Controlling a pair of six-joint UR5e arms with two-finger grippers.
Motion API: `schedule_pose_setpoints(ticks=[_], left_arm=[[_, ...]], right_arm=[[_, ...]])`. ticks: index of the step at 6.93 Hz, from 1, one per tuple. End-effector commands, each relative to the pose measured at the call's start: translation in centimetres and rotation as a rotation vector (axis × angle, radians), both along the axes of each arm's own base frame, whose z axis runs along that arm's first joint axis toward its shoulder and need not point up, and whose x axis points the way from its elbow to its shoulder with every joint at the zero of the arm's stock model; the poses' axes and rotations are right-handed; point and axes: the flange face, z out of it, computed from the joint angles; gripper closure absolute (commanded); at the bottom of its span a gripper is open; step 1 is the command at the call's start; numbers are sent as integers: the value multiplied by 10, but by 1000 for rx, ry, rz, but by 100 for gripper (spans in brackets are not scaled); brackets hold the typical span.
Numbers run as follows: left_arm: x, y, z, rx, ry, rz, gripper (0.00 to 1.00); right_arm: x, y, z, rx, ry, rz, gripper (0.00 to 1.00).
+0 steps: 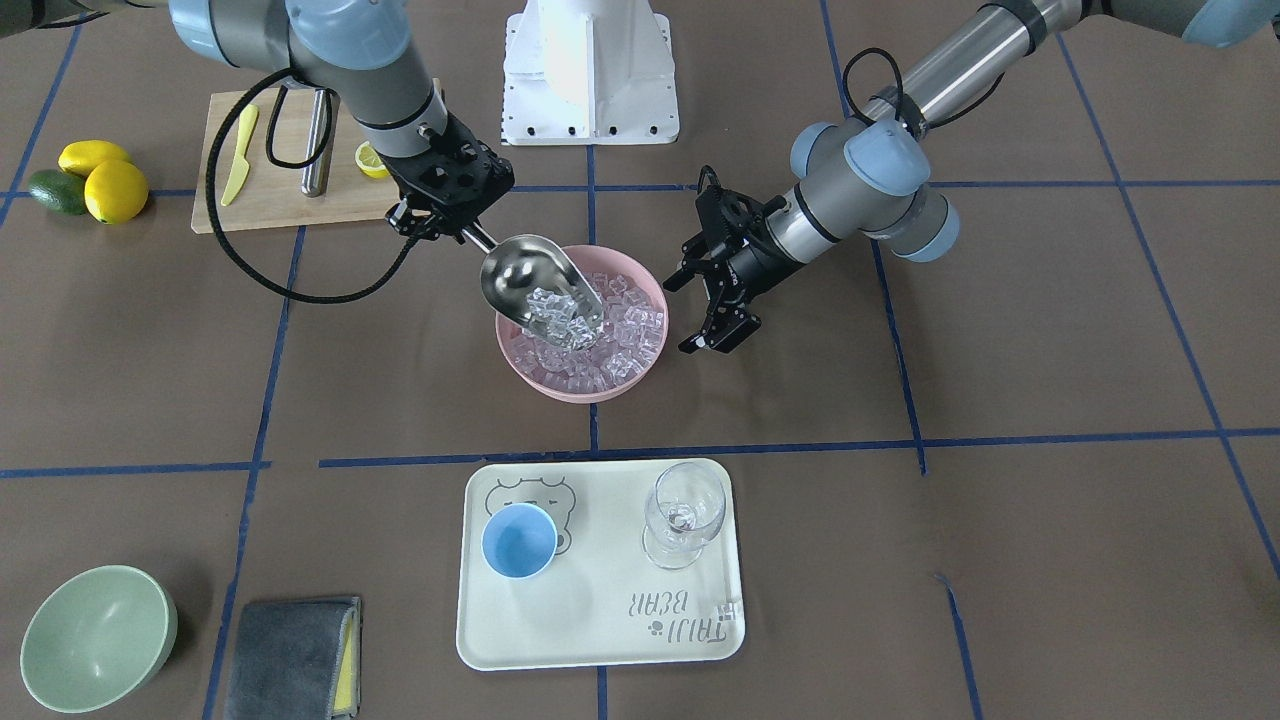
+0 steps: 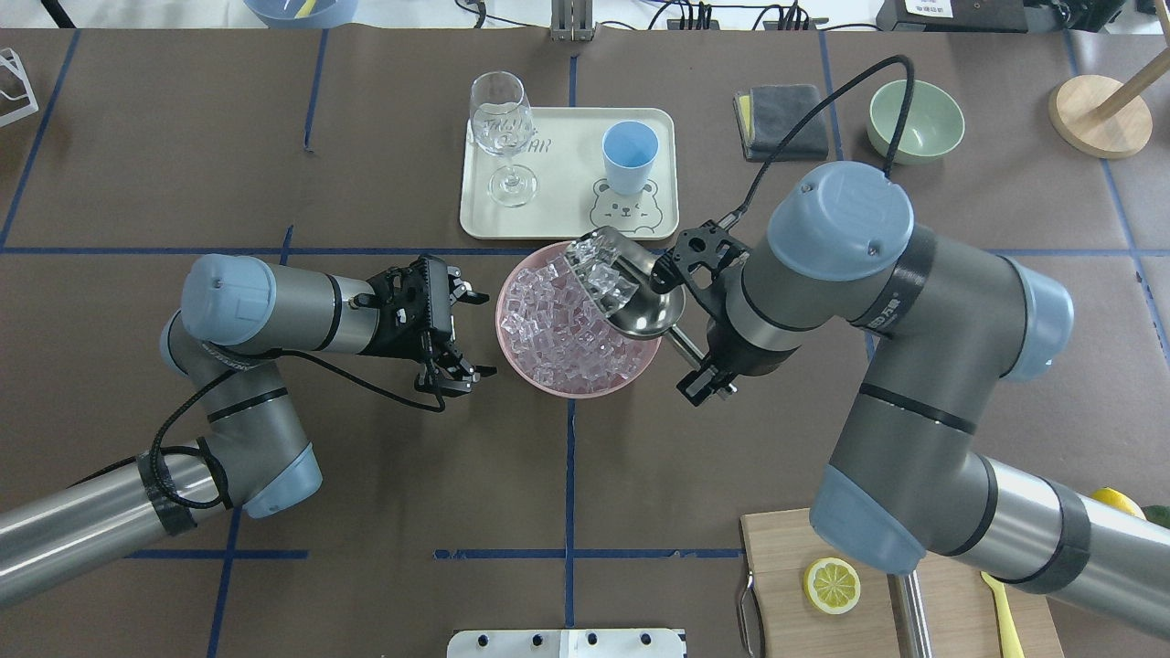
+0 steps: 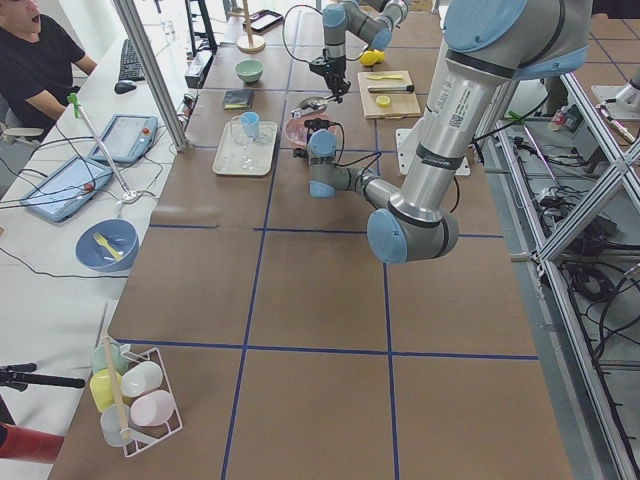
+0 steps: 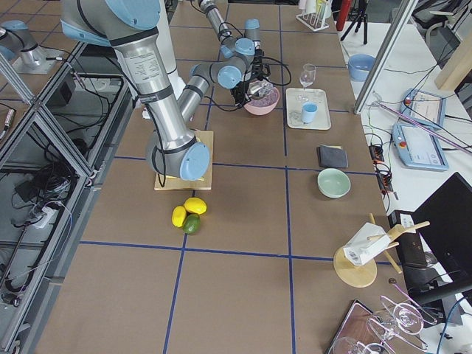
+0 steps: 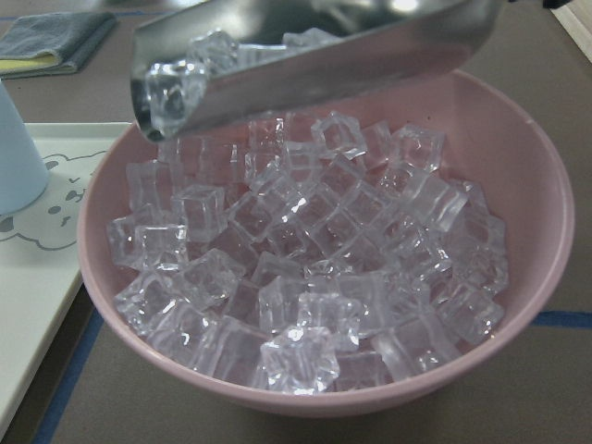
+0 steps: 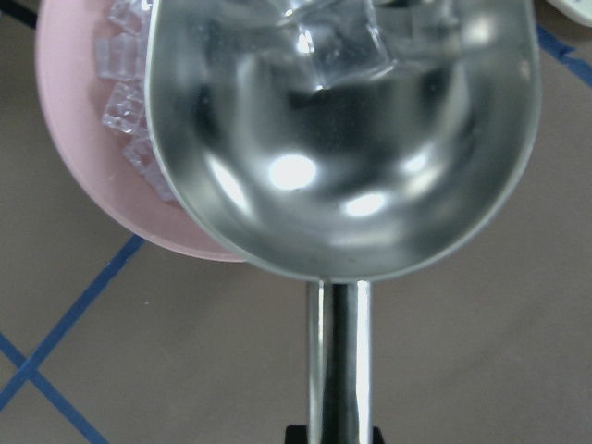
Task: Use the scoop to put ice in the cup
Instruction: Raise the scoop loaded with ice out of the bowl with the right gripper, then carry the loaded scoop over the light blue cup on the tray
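My right gripper is shut on the thin handle of the steel scoop. The scoop hangs tilted over the pink bowl and holds several clear ice cubes. In the right wrist view the scoop fills the frame. More ice fills the bowl. The light-blue cup stands empty on a cream tray, beyond the bowl in the overhead view. My left gripper is open and empty beside the bowl.
A wine glass stands on the same tray. A pale green bowl and a grey cloth lie to the tray's side. A cutting board with a lemon half, a knife and a steel cylinder is near the right arm.
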Motion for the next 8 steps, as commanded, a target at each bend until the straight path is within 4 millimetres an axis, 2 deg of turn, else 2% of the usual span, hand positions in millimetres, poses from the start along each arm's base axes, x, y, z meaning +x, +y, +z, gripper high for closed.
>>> schedule_pose_setpoints(ticks=[1, 2, 3, 6, 7, 8], left_arm=[[-2, -1, 3, -2, -2, -3, 0], [-2, -1, 3, -2, -3, -3, 0], [-2, -1, 4, -3, -4, -1, 0], [-2, -1, 4, -4, -4, -3, 0], [-2, -1, 4, -4, -4, -3, 0], [-2, 0, 4, -4, -4, -1, 0]], right_arm=[[35, -31, 9, -59, 72, 75, 100], [46, -46, 10, -76, 95, 105, 100], [48, -73, 1, -106, 111, 131, 100], [24, -145, -7, -162, 167, 105, 100], [22, -164, -19, -164, 213, 44, 100], [27, -166, -24, -148, 266, -25, 100]])
